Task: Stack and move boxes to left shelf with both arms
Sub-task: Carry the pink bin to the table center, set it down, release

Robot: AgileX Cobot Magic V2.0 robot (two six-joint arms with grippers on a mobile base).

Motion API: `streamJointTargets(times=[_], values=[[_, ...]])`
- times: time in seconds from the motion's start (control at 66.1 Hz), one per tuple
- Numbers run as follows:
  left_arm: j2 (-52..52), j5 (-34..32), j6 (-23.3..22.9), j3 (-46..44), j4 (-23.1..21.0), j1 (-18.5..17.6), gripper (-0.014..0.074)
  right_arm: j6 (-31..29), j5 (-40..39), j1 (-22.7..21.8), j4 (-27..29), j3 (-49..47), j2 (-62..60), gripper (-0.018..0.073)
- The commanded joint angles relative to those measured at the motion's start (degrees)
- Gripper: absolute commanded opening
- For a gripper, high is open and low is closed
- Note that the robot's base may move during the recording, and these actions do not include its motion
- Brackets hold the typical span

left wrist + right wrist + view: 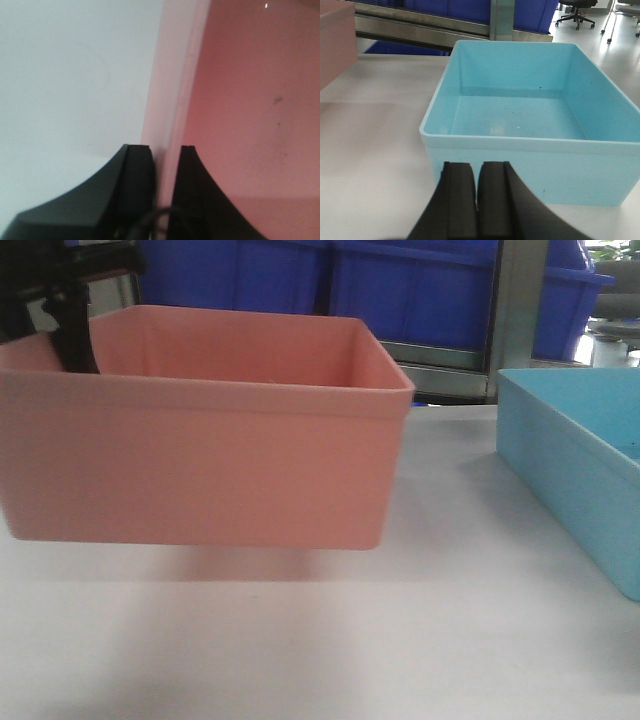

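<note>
black left end effector (164,150) grips pink box (250,100); smooth, rectangular

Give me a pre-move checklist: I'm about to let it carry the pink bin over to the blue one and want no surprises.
1. Left gripper clamped on the pink bin: ok, one finger on each side of its wall.
2. Pink bin off the table: ok, a shadowed gap shows under it in the front view.
3. Second hold on the pink bin: not ok, only the left gripper grips it.
4. Blue bin upright and empty: ok, only small specks inside.
5. Right gripper ready: not ok, shut, empty, short of the blue bin's near wall.
6. Pink bin empty: cannot tell, its floor is mostly hidden.
</note>
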Motion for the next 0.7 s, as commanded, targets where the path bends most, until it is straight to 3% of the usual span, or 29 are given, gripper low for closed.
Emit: streamJointTargets(times=[0.0, 0.302, 0.68], values=[[-2.7, -7.7, -3.1, 0.8, -1.5, -2.2, -0.0003, -0.5, -5.2, -0.3, -0.1, -1.0, -1.2, 0.0056], [3.5, -10.6, -2.8, 3.3, -1.2, -6.0, -0.0003, -0.5, -5.2, -0.3, -0.1, -1.0, -1.2, 0.0056], [6.5, -10.7, -2.6, 3.3, -1.0, -6.4, 0.0002, -0.5, -5.2, -0.3, -0.1, -1.0, -1.2, 0.0056]])
